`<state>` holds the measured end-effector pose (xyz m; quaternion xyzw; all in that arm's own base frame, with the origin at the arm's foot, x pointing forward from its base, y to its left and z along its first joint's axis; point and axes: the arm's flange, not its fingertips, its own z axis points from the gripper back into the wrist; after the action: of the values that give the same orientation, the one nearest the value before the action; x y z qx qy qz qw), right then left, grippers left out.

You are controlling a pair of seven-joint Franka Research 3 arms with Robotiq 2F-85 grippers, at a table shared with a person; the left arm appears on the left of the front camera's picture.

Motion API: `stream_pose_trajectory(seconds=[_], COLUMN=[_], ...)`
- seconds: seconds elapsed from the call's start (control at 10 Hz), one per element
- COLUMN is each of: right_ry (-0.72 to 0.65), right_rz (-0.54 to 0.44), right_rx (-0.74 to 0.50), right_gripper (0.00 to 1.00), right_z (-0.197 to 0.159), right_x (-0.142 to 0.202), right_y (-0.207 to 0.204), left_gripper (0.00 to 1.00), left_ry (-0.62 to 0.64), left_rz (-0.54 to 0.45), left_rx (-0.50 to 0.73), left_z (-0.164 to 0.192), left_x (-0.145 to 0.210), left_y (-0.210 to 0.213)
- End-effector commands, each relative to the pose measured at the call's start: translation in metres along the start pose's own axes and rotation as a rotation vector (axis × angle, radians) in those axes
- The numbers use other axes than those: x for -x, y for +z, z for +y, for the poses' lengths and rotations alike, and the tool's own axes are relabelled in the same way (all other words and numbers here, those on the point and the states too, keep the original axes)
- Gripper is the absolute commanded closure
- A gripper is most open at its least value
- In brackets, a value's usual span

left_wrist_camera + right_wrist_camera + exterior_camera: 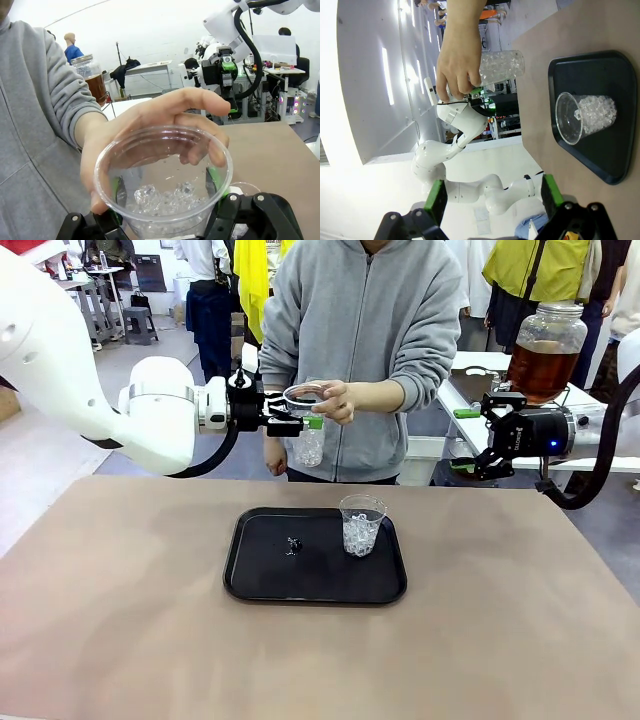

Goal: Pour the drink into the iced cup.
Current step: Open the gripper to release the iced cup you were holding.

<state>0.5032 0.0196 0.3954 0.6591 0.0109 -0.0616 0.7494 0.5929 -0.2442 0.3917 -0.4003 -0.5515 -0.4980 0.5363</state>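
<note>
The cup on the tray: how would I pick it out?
On the brown table lies a black tray. The cup stands upright in its far right part, clear, with ice. The other iced cup is held aloft by the left gripper and a person's hand.

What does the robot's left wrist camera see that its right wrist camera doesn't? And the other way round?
Left wrist view: it looks at a slant into the mouth of the held iced cup, with ice at the bottom, and farther off stands the jar of brown drink. Right wrist view: it sees that cup from the side, plus a black tray with a second iced cup standing on it. Both: the person's hand gripping the held cup's rim, with the left gripper shut on the cup.
</note>
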Motion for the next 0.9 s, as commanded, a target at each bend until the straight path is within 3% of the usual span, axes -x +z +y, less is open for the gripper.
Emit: stream_pose_trajectory(seconds=[0.0, 0.4, 0.5, 0.8], right_ry=[0.001, 0.001, 0.001, 0.001], right_rz=[-0.006, -0.006, -0.006, -0.006], right_rx=[0.002, 0.002, 0.002, 0.002], right_gripper=[0.00, 0.00, 0.00, 0.00], right_z=[0.001, 0.001, 0.001, 0.001], right_x=[0.000, 0.000, 0.000, 0.000], right_y=[0.000, 0.000, 0.000, 0.000], left_gripper=[0.17, 0.17, 0.02, 0.00], left_ry=[-0.009, -0.009, 0.000, 0.044], left_rz=[-0.013, -0.013, 0.000, -0.017], left_rx=[-0.011, -0.011, 0.000, -0.012], left_z=[-0.002, -0.002, 0.000, 0.004], left_x=[-0.003, -0.003, 0.000, 0.006], left_y=[0.000, 0.000, 0.000, 0.011])
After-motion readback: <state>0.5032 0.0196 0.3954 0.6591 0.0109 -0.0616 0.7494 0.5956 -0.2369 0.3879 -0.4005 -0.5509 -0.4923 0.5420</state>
